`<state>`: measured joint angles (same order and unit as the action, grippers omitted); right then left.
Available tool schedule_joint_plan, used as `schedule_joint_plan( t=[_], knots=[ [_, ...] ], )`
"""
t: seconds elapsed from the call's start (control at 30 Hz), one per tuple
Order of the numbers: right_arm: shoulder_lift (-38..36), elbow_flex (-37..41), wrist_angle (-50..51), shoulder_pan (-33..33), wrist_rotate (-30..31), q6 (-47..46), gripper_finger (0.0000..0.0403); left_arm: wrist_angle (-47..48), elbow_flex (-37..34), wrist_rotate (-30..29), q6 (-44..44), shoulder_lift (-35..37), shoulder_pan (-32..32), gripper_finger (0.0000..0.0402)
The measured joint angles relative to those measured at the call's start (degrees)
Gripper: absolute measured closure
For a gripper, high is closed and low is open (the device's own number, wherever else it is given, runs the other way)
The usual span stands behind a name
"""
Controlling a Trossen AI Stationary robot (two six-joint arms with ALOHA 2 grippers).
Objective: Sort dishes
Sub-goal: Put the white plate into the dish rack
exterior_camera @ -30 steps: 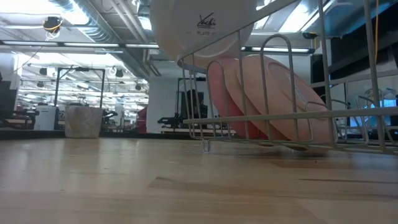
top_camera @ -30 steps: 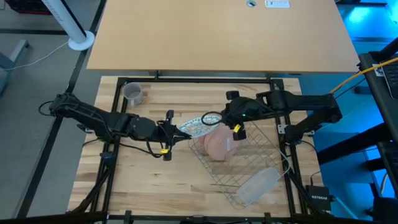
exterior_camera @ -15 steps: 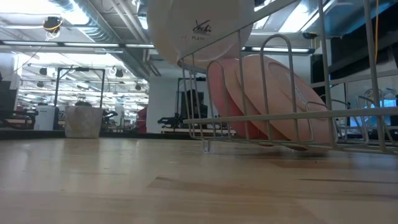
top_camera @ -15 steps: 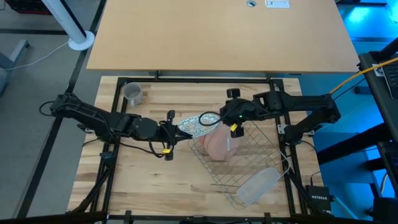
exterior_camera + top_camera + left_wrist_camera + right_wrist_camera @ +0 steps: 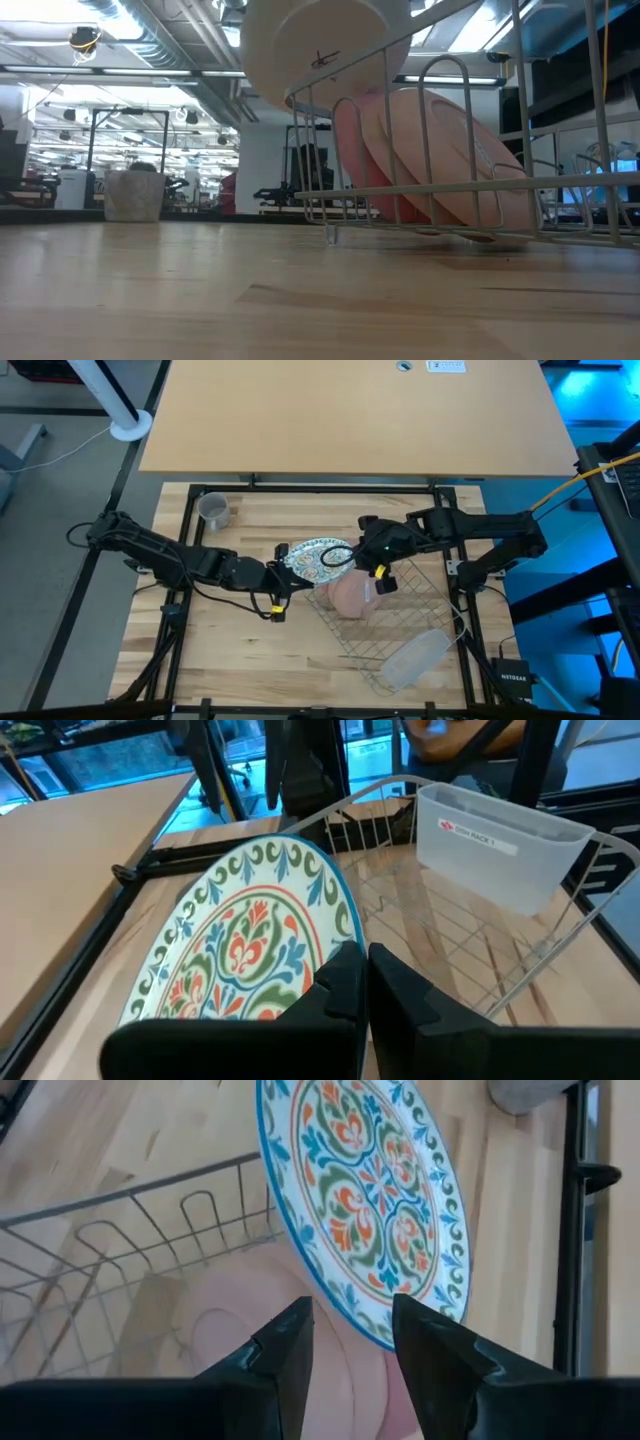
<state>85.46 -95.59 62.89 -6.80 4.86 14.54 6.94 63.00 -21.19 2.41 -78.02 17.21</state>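
The patterned plate hangs in the air over the left end of the wire rack, face up and white underside down. My left gripper is shut on its rim from the table's left. My right gripper is open at the plate's opposite edge. Its fingers stand on either side of the rim, with no touch that I can see. Three pink plates stand on edge in the rack, leaning between its wires. The grey mug stands on the table at the far left. My left gripper pinches the patterned plate's rim, on the side toward the table's left, between its two fingers. The fingers reach in nearly level from the left, slanting a little down. The plate is lifted clear and tilted, its patterned face up.
A translucent plastic tray hangs on the rack's near right end. The black frame bars run along the table's edges. Bare wood lies to the near left of the rack.
My left gripper has carried the patterned plate a little toward the rack and down. The plate has tipped, so more of its patterned face shows from above. My right gripper has turned slightly at the plate's far edge and stayed open.
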Motion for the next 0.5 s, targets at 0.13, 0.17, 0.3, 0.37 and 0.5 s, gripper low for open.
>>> schedule_joint_plan(
  t=[0.13, 0.17, 0.3, 0.37, 0.5],
  knots=[
    [0.72, -0.02, -0.3, -0.63, 0.47, -0.89, 0.026, -0.07, 0.0, -0.03, 0.16, 0.0, -0.04, 0.0401],
    [0.96, -0.02, -0.31, -0.92, 0.32, -0.91, 0.026, -0.09, 0.0, -0.09, 0.5, 0.0, -0.07, 0.0401],
    [2.01, 0.0, -0.6, -2.01, 0.13, -0.96, 0.026, -0.15, 0.0, -0.07, 0.77, 0.0, -0.07, 0.0401],
    [2.72, 0.0, -0.82, -2.79, 0.13, -0.96, 0.026, -0.15, 0.0, -0.07, 0.99, 0.0, -0.07, 0.0401],
    [3.75, 0.0, -2.04, -3.99, 3.01, -0.94, 0.026, -0.16, 0.0, -0.04, 1.01, 0.0, -0.07, 0.0401]
  ],
)
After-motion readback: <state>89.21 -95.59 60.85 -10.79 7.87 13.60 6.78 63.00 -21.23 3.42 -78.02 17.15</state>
